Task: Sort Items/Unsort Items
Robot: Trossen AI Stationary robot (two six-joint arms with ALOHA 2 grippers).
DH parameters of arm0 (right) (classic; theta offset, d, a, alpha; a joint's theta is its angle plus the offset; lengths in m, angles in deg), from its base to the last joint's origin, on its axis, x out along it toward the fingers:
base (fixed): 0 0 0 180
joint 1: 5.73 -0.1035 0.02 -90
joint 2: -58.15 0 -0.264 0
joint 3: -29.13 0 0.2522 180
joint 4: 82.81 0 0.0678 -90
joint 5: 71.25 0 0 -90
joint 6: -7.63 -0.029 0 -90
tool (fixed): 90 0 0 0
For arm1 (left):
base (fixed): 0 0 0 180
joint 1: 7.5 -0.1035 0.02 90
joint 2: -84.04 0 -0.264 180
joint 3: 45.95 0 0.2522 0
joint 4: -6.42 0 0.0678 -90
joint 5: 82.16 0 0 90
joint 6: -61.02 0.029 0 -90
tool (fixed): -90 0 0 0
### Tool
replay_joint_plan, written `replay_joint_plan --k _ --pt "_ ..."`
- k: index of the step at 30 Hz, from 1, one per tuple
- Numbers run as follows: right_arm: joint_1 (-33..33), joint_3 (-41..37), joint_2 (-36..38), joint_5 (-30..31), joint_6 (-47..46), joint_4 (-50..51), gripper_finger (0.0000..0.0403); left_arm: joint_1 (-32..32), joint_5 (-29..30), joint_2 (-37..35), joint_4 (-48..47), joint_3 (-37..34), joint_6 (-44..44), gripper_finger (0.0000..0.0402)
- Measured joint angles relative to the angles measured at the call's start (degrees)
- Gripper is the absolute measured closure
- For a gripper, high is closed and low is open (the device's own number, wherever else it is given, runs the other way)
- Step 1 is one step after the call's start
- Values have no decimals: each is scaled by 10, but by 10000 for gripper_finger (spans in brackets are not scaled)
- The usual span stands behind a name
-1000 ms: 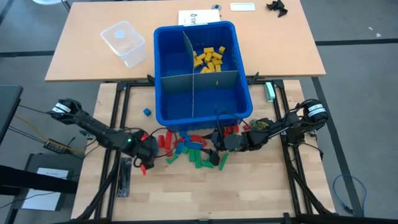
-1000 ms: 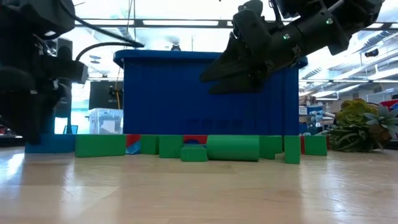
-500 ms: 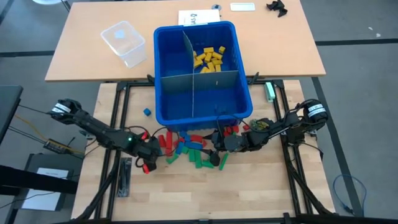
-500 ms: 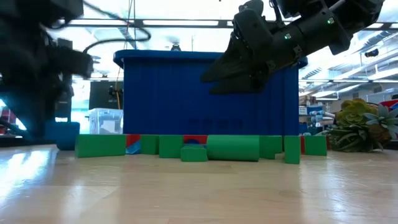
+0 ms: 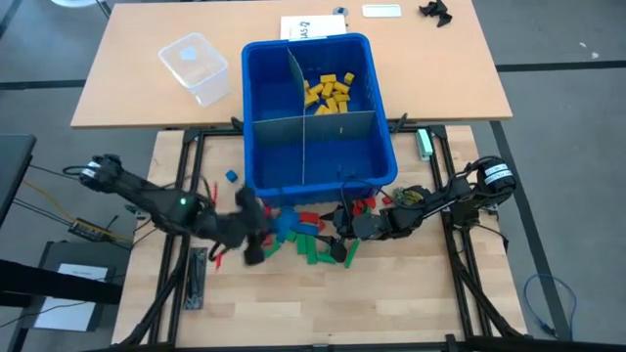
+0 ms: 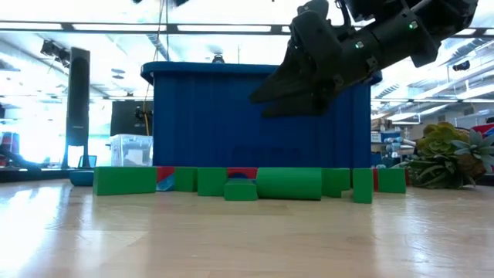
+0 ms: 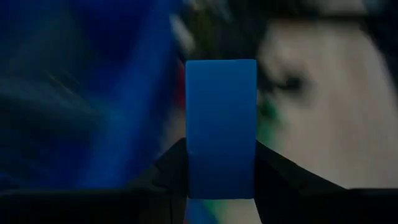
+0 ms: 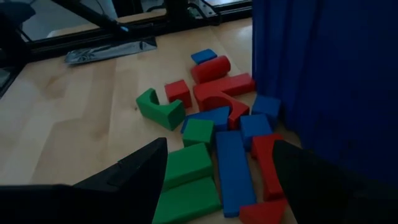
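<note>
Red, green and blue items (image 5: 303, 235) lie scattered on the wooden table in front of the blue bin (image 5: 377, 147); the right wrist view shows them as blocks (image 8: 214, 143). Yellow blocks (image 5: 331, 90) fill the bin's far right compartment. My left gripper (image 5: 252, 240), blurred by motion, is at the pile's left end, shut on a blue block (image 7: 221, 118). It has gone out of the low view. My right gripper (image 5: 338, 242) hangs open above the pile's right part (image 6: 266, 104), touching nothing. My left gripper pinches the blue block between its two fingers (image 7: 171, 171), which press on two opposite long sides near one end (image 7: 221, 177). The rest of the block sticks out past the fingertips. It is lifted clear of the table.
Grey dividers (image 5: 311, 122) split the bin into compartments. One small blue block (image 5: 231, 176) lies alone left of the bin. A clear plastic tub (image 5: 196, 66) stands on the far table, with papers (image 5: 308, 27) behind the bin. Bare wood lies toward the near edge.
My left gripper has shut on a blue block at the pile's left end. It has then risen quickly, out of the top of the low view, and shifted a little toward the table's right. The block came up with it, clear of the table.
</note>
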State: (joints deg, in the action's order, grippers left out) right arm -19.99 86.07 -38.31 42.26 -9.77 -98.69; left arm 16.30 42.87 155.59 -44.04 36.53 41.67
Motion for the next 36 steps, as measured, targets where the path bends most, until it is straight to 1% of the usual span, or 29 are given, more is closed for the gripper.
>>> replay_joint_plan --k 2,3,4,6,8,12,15,20,24,27,31,36 --pt "0 0 0 5 0 -1 112 -23 71 0 90 6 70 256" --pt "0 0 0 8 0 -1 112 -38 86 0 140 5 106 256" --pt "0 0 0 8 0 -1 112 -55 88 1 187 5 140 256" --pt "0 0 0 9 0 -1 112 -91 86 12 266 5 196 256" --pt "0 0 0 9 0 1 112 -127 71 26 322 4 237 255" --pt "0 0 0 29 0 -1 112 -196 23 65 391 4 272 255" --pt "0 0 0 31 0 3 112 -239 -1 97 406 5 279 254" --pt "-3 0 0 36 0 7 112 -297 -2 146 417 17 277 247" --pt "-3 0 0 39 0 8 112 -328 -2 174 418 19 251 233" --pt "-5 0 0 40 -4 18 112 -340 -2 180 419 19 237 223" --pt "-8 0 0 40 -18 18 112 -338 -2 176 415 19 236 210" --pt "-7 0 0 42 -20 22 112 -323 -9 150 347 45 228 179"
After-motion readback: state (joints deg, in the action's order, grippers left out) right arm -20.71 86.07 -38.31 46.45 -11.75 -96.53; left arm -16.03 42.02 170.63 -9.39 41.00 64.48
